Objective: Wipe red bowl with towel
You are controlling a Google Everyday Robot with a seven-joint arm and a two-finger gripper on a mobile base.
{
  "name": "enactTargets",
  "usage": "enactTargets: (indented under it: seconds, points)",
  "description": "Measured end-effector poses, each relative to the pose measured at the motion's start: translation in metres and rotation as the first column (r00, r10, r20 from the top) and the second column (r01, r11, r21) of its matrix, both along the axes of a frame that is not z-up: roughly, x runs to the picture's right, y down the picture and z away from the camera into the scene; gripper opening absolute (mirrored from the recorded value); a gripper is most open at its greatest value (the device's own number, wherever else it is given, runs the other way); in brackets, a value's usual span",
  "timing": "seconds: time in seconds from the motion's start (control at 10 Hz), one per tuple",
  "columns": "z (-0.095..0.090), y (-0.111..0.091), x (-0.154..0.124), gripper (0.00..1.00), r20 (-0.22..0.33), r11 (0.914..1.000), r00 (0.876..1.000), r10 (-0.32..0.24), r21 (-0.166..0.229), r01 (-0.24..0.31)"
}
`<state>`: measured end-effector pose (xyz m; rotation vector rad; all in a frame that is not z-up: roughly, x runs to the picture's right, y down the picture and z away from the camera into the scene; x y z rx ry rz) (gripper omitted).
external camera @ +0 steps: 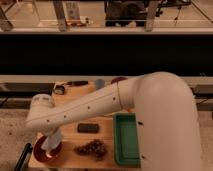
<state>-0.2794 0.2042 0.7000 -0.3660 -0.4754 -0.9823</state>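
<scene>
Directly beneath the gripper (48, 133), at the front-left corner of the surface (70, 138), sits the red bowl (45, 152), and the fingers, pinched shut on the towel (52, 141), dangle it straight down into the hollow.

One glossy red-orange round bowl (41, 154); one small pale soft cloth towel (53, 141); one dark grey flat rectangle (87, 128); one purple grape bunch (92, 148); one green rectangular tray (127, 139); one dark maroon bowl (118, 79); one gripper (49, 135), above the red-orange bowl, clamped on the towel.
</scene>
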Motion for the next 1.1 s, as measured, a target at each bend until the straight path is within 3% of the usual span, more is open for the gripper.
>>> enactTargets:
  seconds: [0.6,1.1]
  points:
    - [-0.011,0.002,-0.047,0.02,0.087,0.9993,0.995,-0.039,0.002,0.039]
    - [-0.040,0.040,-0.051,0.02,0.124,0.9969,0.992,-0.014,-0.076,0.023]
